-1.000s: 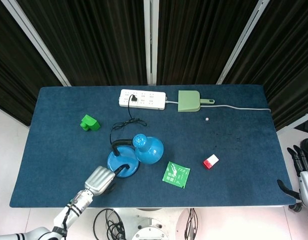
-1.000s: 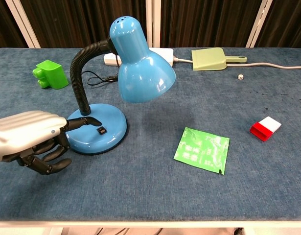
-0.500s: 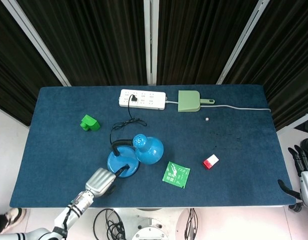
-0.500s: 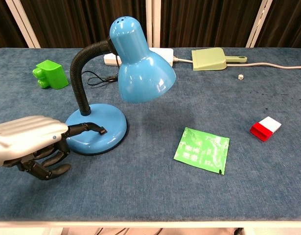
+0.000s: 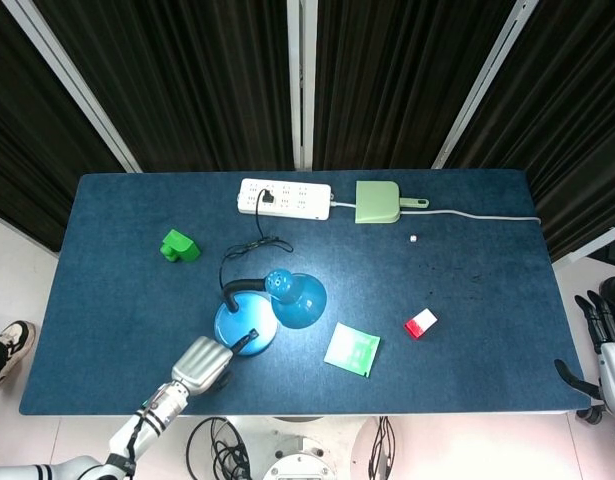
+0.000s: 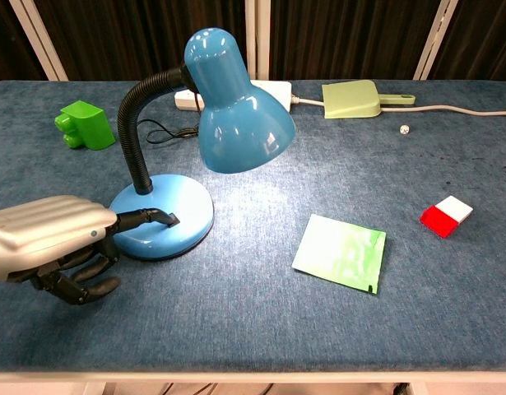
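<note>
The blue desk lamp (image 6: 205, 140) stands in the front half of the table (image 5: 487, 290), left of the middle, on a round blue base with a black ribbed gooseneck that arches up and over to a glossy bell-shaped shade tilted down toward the right. The lamp is lit: a pale pool of light falls on the blue cloth under the shade and washes out the green sachet (image 6: 341, 253) lying just to its right. The left hand (image 6: 59, 247) lies at the front left of the base, one dark finger stretched out with its tip on the switch on the base, the other fingers curled under the silver back, holding nothing. The lamp's black cord runs back to the white power strip (image 5: 284, 197) at the rear edge. The right hand (image 5: 609, 350) hangs off the table's right edge, fingers apart and empty.
</note>
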You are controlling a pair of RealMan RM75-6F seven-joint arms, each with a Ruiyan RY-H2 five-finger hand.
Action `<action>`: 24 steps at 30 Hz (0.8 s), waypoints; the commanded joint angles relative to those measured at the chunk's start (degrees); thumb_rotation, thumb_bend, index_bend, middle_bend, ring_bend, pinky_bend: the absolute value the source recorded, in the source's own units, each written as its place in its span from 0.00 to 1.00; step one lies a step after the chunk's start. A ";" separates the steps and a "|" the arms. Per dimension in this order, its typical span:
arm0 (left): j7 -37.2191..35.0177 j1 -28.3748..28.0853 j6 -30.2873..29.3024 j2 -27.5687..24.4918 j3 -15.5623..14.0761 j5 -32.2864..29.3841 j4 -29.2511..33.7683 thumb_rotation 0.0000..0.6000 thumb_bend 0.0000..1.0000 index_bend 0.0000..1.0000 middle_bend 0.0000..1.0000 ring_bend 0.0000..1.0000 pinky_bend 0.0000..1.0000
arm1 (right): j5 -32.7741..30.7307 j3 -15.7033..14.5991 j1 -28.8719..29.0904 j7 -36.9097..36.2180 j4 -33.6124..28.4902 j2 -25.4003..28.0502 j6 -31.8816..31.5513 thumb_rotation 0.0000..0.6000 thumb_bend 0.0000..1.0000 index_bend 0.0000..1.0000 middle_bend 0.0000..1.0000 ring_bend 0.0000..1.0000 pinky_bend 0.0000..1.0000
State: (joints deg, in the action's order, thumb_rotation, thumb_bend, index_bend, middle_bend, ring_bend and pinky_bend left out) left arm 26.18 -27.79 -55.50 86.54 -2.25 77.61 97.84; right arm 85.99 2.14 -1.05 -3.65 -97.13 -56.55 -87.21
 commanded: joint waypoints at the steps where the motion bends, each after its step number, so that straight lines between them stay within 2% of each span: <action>1: -0.79 0.53 -2.07 -0.46 0.09 1.31 0.31 1.00 0.44 0.09 0.82 0.81 0.76 | 0.03 0.04 -0.06 -0.08 -0.05 0.07 -0.15 1.00 0.18 0.00 0.00 0.00 0.00; 4: -1.96 1.99 -5.55 -2.14 -0.37 3.22 1.12 1.00 0.45 0.09 0.82 0.81 0.76 | 0.05 0.10 -0.20 -0.32 -0.12 0.25 -0.47 1.00 0.18 0.00 0.00 0.00 0.00; 8: -2.80 5.81 -11.38 -6.86 -2.44 4.48 3.28 1.00 0.45 0.09 0.81 0.81 0.76 | -0.20 0.27 -0.35 -0.67 -0.08 0.53 -0.72 1.00 0.18 0.00 0.00 0.00 0.00; 11: -4.20 9.21 -15.99 -11.34 -3.78 4.25 4.64 1.00 0.44 0.15 0.80 0.80 0.75 | 0.00 0.30 -0.32 -0.81 -0.13 0.51 -0.81 1.00 0.18 0.00 0.00 0.00 0.00; 17: -9.51 14.59 -24.13 -18.25 -2.77 1.98 5.49 1.00 0.43 0.23 0.77 0.77 0.73 | 0.57 -0.06 0.10 -0.16 -0.11 -0.17 -0.02 1.00 0.18 0.00 0.00 0.00 0.00; 18: -10.68 15.34 -25.62 -18.83 -2.34 2.32 5.18 1.00 0.42 0.24 0.73 0.72 0.72 | 0.70 -0.12 0.18 0.05 -0.17 -0.28 0.10 1.00 0.18 0.00 0.00 0.00 0.00; 20: -13.18 16.63 -28.31 -19.08 -1.82 3.93 3.70 1.00 0.38 0.21 0.57 0.52 0.62 | 1.03 -0.13 0.35 0.51 -0.44 -0.42 0.13 1.00 0.18 0.00 0.00 0.00 0.00; 21: -14.15 16.93 -28.68 -19.32 -1.96 4.69 3.12 1.00 0.32 0.17 0.36 0.29 0.45 | 1.17 -0.12 0.39 0.70 -0.59 -0.44 0.06 1.00 0.18 0.00 0.00 0.00 0.00; 22: -15.07 17.08 -28.80 -19.68 -2.04 5.32 2.75 1.00 0.25 0.13 0.21 0.15 0.29 | 1.29 -0.12 0.40 0.93 -0.75 -0.46 -0.03 1.00 0.18 0.00 0.00 0.00 0.00; 24: -17.08 17.29 -29.89 -19.81 -1.44 6.89 1.70 1.00 0.10 0.07 0.03 0.00 0.06 | 1.46 -0.13 0.37 1.44 -1.07 -0.40 -0.24 1.00 0.18 0.00 0.00 0.00 0.00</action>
State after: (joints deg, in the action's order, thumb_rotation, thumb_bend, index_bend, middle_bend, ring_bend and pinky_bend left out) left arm 11.25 -11.36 -83.97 67.33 -4.32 82.74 100.90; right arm 87.38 2.02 -0.68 -2.30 -98.11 -56.96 -87.38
